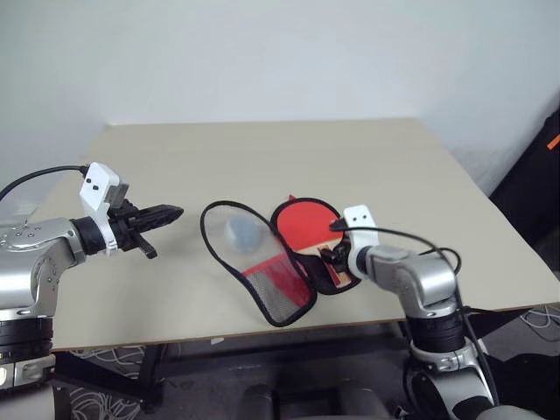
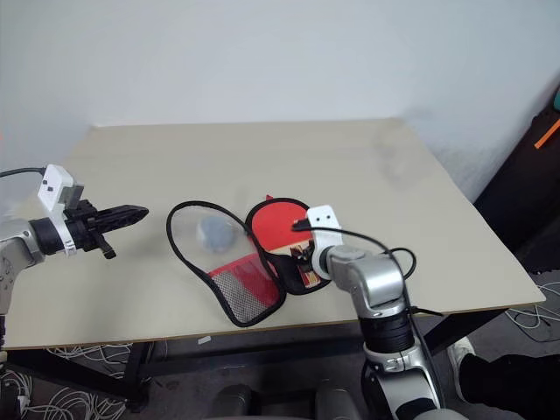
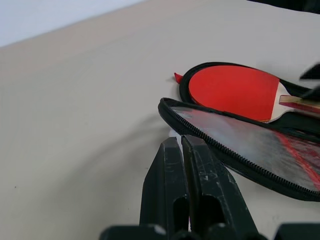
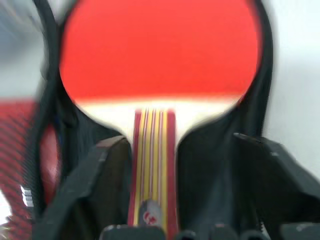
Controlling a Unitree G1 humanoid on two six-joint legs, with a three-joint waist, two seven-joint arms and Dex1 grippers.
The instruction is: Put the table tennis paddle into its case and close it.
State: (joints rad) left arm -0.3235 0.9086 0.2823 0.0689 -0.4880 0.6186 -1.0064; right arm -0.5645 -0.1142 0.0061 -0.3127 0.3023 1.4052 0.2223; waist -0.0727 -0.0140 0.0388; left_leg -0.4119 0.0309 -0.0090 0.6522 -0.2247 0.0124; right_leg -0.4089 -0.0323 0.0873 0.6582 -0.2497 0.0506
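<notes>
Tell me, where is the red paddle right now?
The table tennis paddle lies face up inside the open case, near the table's front edge, with its handle pointing at the right hand.

Paddle [image 2: 276,222] lies in open case [image 2: 229,271] on table [image 2: 367,166]; right claw [image 2: 304,256] over handle.
</notes>
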